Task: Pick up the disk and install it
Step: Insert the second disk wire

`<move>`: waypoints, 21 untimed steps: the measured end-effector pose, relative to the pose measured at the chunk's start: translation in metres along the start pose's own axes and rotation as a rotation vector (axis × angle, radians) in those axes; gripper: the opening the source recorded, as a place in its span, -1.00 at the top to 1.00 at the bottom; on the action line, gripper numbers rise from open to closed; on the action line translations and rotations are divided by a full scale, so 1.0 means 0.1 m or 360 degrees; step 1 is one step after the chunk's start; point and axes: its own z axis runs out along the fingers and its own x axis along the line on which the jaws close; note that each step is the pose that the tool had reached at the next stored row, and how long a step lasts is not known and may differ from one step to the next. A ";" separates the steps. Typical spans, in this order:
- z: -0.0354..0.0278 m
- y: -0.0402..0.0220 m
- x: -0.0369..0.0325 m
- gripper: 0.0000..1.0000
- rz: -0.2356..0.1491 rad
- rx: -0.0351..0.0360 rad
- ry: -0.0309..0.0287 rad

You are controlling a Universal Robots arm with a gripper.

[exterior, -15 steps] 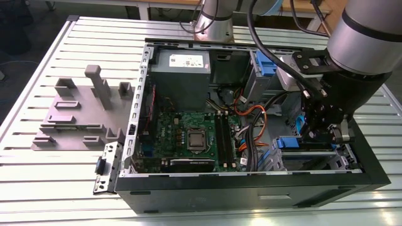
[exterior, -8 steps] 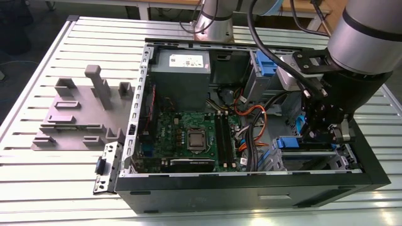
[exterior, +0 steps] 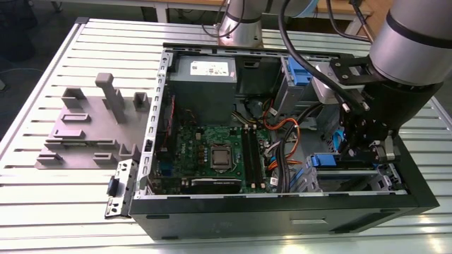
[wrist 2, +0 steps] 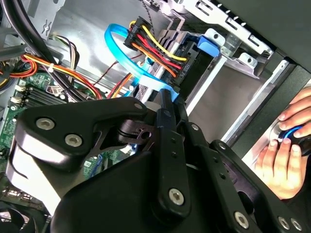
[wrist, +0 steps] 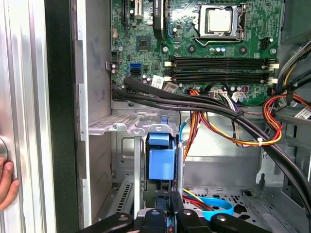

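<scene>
**One disk, standing on edge in the cage, pincer at its rail**

One disk [wrist: 160, 162] is what counts here, and it sits directly ahead of the pincer's [wrist: 168, 206] tips. It stands on edge inside the metal cage [wrist: 121, 127] at the corner of the open case [exterior: 282, 209]. The pincer's fingers are drawn together, their tips right at the blue rail on the disk's near edge. Whether they pinch that rail or only press against it, I can't make out from where I stand.

I'd judge the disk stiff and fairly weighty for its size, a metal slab that won't flex. Its bare faces look smooth enough to slip under a light squeeze. The blue plastic rail looks like the place to take hold. It is grippier and more forgiving than the metal, though thin plastic could bend or crack if twisted. A drive also dislikes knocks, so bumping it into the cage would be unkind.

Room is tight. The cage walls close in on both flat sides of the disk, so the only free line runs straight along the slot, toward or away from the pincer. Past the cage, thick black cables [wrist: 218, 111] and orange ones sweep across in front of the board [wrist: 194, 53]. A blue ribbon cable [wrist: 216, 206] loops just beside the pincer, near enough to snag. Outside the case wall a hand [wrist: 7, 184] rests on the table, well apart from the work.
</scene>
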 end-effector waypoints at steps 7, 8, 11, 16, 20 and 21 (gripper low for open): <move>0.010 0.001 0.011 0.68 0.0000 0.0000 0.00001; 0.013 0.002 0.011 0.68 0.0000 0.0000 0.00000; 0.020 0.003 0.011 0.68 0.0000 0.0000 0.00005; 0.037 0.005 0.012 0.68 0.0000 0.0000 0.00007; 0.040 0.006 0.011 0.68 0.0001 0.0000 -0.00038; 0.040 0.006 0.012 0.68 0.0001 0.0000 -0.00063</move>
